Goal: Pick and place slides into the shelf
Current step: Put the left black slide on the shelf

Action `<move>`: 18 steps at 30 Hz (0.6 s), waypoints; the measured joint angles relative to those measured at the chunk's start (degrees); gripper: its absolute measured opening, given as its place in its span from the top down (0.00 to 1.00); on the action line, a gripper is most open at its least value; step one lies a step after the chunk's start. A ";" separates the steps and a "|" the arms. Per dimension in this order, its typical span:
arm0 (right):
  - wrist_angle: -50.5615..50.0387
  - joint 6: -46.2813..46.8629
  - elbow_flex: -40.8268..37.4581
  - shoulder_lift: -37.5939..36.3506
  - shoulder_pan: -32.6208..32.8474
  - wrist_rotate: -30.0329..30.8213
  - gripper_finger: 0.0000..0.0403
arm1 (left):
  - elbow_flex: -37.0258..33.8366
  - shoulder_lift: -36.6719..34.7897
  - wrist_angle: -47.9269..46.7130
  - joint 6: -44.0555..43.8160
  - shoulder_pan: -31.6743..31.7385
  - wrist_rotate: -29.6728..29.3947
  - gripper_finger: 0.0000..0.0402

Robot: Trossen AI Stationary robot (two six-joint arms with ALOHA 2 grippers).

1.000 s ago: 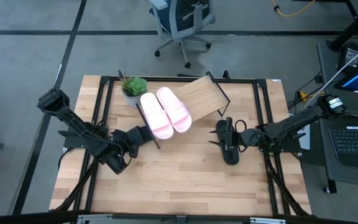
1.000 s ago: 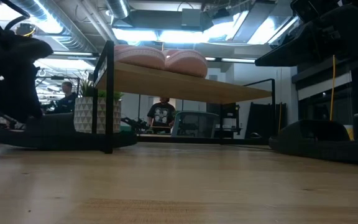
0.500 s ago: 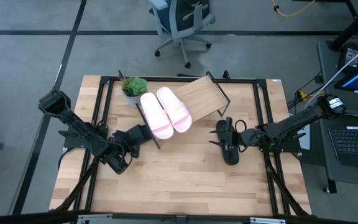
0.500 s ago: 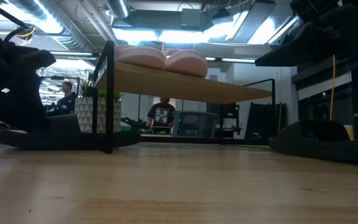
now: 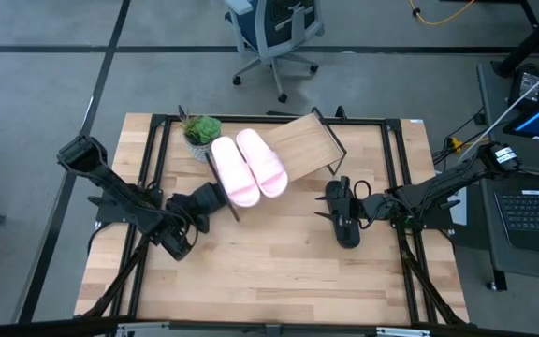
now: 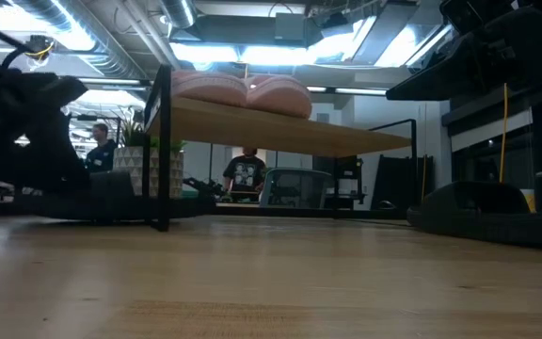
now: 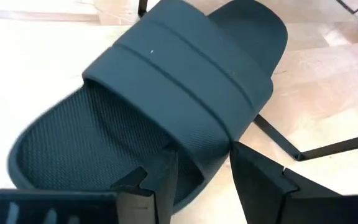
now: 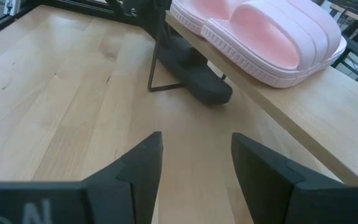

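Two pale pink slides (image 5: 249, 168) lie side by side, soles down, on the left half of the slanted wooden shelf (image 5: 309, 142), also seen in the right wrist view (image 8: 260, 31). One black slide (image 5: 204, 199) lies at the shelf's left front leg, its toe end under the board (image 8: 194, 81). My left gripper (image 5: 185, 220) is shut on it. The second black slide (image 5: 348, 230) rests flat on the table at the right (image 6: 483, 212). My right gripper (image 5: 327, 204) is open beside it, pointing at the shelf and touching nothing (image 8: 194, 168). My left gripper (image 7: 204, 180) holds the black slide (image 7: 166, 87) by its side rim next to the strap's root (image 7: 201, 163). One finger (image 7: 157, 186) is inside on the footbed and the other outside the rim. The fingers come slanting down from the table's left. I cannot tell whether the sole is off the table.
A small potted plant (image 5: 200, 131) stands at the shelf's far left corner. The shelf's black wire legs (image 8: 157, 62) stand close to the held slide. Bare table lies in front of the shelf (image 5: 269, 253). An office chair (image 5: 274, 33) and a person (image 6: 245, 174) are beyond the table.
My left gripper has moved a little toward the shelf with the black slide. In the low view its dark bulk has shifted right, and less of the slide now shows on the table to the left of the shelf leg. The right arm has kept still.
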 joint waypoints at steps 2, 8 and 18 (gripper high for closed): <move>0.00 0.00 0.00 0.01 0.01 0.00 0.52 | -1.87 0.00 3.01 0.02 0.00 -1.17 0.65; 0.00 0.00 0.00 0.00 0.00 0.00 0.52 | -6.59 0.00 11.51 0.10 0.00 -4.92 0.75; 0.00 -0.07 0.00 0.00 0.00 -0.02 0.52 | -6.99 -0.02 14.39 0.14 -2.33 -6.40 0.98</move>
